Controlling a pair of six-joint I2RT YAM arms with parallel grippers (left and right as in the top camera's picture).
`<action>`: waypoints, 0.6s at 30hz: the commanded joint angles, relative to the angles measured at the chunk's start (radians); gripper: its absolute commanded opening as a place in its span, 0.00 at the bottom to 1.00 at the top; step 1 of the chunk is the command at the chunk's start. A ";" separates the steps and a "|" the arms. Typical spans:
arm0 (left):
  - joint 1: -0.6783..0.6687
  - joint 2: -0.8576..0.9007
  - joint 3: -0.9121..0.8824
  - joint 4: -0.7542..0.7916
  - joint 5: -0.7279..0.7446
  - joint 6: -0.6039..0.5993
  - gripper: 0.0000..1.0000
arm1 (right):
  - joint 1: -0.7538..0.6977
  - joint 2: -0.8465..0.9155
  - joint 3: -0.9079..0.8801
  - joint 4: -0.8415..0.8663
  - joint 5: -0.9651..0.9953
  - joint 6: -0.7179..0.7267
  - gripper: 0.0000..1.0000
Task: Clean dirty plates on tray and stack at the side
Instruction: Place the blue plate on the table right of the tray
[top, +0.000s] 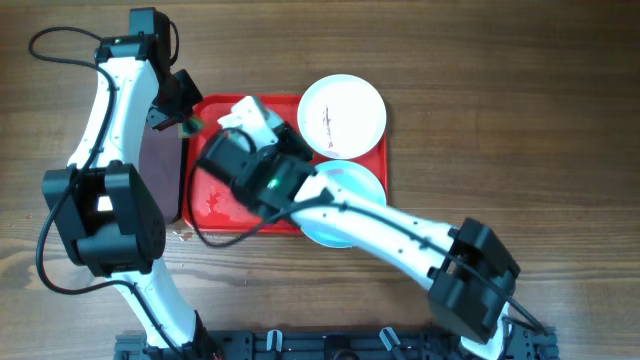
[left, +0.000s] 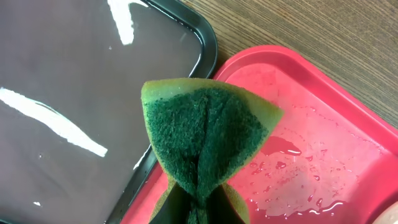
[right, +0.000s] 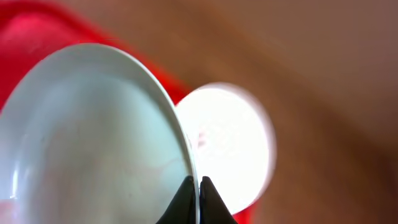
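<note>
Wooden desk (top: 520, 120) carries the red tray (top: 215, 215) with a black tray (left: 74, 93) touching its left side.

What could go wrong, as I judge it:
- the right hand (right: 198, 188) is pinched on only the thin rim of the held plate (right: 93, 137), which stands tilted on edge above the tray;
- the tray floor shows water (left: 298, 177), so the rim may be slick; the plate could swivel in that pinch or slip out and drop onto the tray;
- a firm push from the sponge (left: 205, 137) against the face, far from the pinch, would lever the plate loose;
- the white plate (top: 342, 115) lies just beyond the held one and could be struck if it falls that way.

The left hand (left: 198, 208) is pressed shut on the sponge, which folds upward from it; it hangs over the seam between the two trays, near the held plate but apart from it. The held plate sits over the tray's upper middle, just right of the left hand. The white plate rests on the tray's far right corner, overhanging the rim, a dark red smear on its face; a third plate (top: 360, 185), pale mint, lies at the near right corner, partly under the right arm.
</note>
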 joint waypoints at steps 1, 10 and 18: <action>0.000 -0.013 -0.006 -0.001 0.008 -0.009 0.04 | -0.131 -0.070 0.024 -0.047 -0.439 0.125 0.04; 0.000 -0.013 -0.006 -0.001 0.008 -0.010 0.04 | -0.544 -0.179 0.024 -0.150 -0.989 0.066 0.04; -0.001 -0.013 -0.006 -0.001 0.008 -0.010 0.04 | -0.985 -0.188 -0.004 -0.275 -1.052 0.020 0.04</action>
